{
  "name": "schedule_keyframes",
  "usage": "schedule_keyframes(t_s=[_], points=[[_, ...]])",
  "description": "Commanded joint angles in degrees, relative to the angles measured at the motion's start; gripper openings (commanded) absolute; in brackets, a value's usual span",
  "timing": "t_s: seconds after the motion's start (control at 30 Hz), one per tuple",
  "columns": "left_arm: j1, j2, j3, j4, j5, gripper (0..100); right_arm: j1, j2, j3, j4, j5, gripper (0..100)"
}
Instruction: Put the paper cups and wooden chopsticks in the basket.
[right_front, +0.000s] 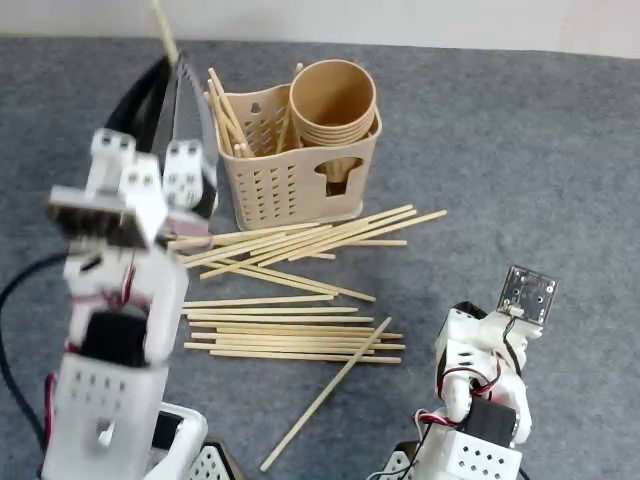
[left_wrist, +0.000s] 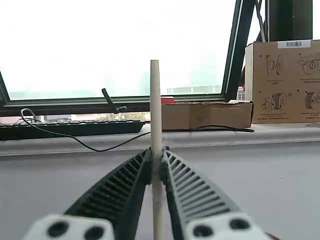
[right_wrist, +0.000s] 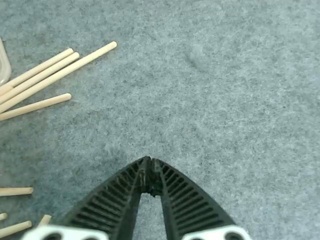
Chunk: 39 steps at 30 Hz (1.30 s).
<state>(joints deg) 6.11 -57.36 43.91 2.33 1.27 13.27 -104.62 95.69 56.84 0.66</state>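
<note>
Chopstick (left_wrist: 155, 100) clamped in left end effector (left_wrist: 156, 151), lower end hidden; right end effector (right_wrist: 150, 166) closed, empty.

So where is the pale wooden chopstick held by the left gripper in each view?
High view: the pale wooden chopstick at the top edge, above the left gripper.
Left wrist view: chopstick central, clamped between black ribbed fingers.
Right wrist view: loose chopsticks on grey mat.
Shared landmark: left gripper.
</note>
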Motion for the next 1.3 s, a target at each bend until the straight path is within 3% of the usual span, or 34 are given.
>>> schedule_keyframes(t_s=[0.0, 0.27, 0.7, 0.87, 1.13, 1.27], points=[[-0.6, 9.6, -11.5, -1.1, -0.3, 1, 0.6, -0.6, 6.0, 0.3, -0.2, 0.5], [-0.3, 23.7, -21.9, -1.1, -0.2, 1, 0.6, -0.6, 6.0, 0.2, -0.2, 0.5], [-0.1, 29.5, -15.2, -0.6, -0.3, 1, 0.6, -0.6, 6.0, 0.1, -0.2, 0.5], [-0.1, 29.2, -17.8, 11.3, -0.2, 11, 0.6, -0.6, 6.0, 0.1, -0.2, 0.5], [-0.2, 28.9, -29.1, 31.0, -0.4, 12, 0.6, -0.7, 6.0, 0.1, -0.2, 0.5], [-0.1, 25.6, -30.3, 36.8, -0.4, 12, 0.6, -0.7, 6.0, 0.1, -0.2, 0.5]])
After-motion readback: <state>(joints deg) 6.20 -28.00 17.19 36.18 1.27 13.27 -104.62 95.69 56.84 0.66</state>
